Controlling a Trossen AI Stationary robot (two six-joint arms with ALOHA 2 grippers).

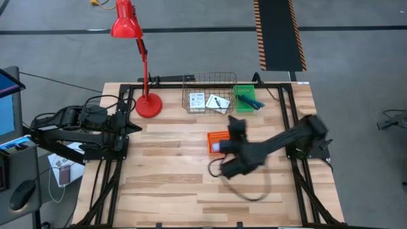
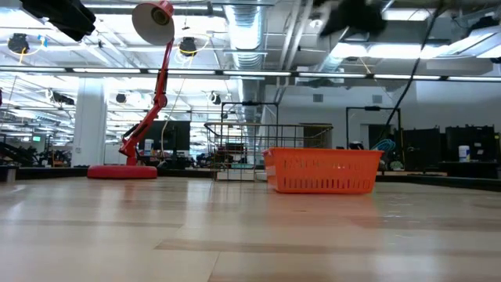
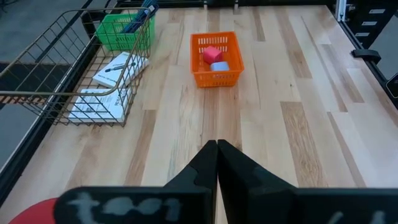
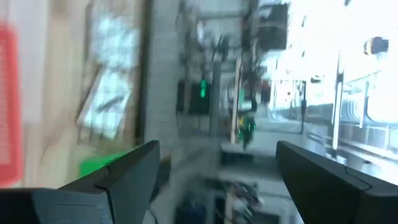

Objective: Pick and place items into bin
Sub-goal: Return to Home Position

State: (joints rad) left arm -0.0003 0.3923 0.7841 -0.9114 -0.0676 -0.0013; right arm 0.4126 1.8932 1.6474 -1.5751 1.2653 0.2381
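Observation:
An orange basket point(image 1: 218, 142) stands mid-table and holds a tiny pink piece point(image 3: 211, 54) and a pale blue cube point(image 3: 219, 66). Two white printed cards point(image 3: 118, 67) lie in a wire basket point(image 1: 210, 94) at the far edge. Dark pen-like sticks point(image 1: 249, 100) lie in a green bin point(image 1: 247, 95) beside it. My right gripper point(image 1: 236, 124) is open and empty, raised above the orange basket's far right corner and pointing toward the far edge; its fingers point(image 4: 124, 174) stand wide apart. My left gripper point(image 3: 216, 149) is shut and empty at the table's left edge.
A red desk lamp point(image 1: 147, 105) stands at the far left, its arm reaching over the table's far edge. A black cable point(image 1: 245, 191) loops below the right arm. Bare wood lies toward the near edge point(image 1: 191, 197).

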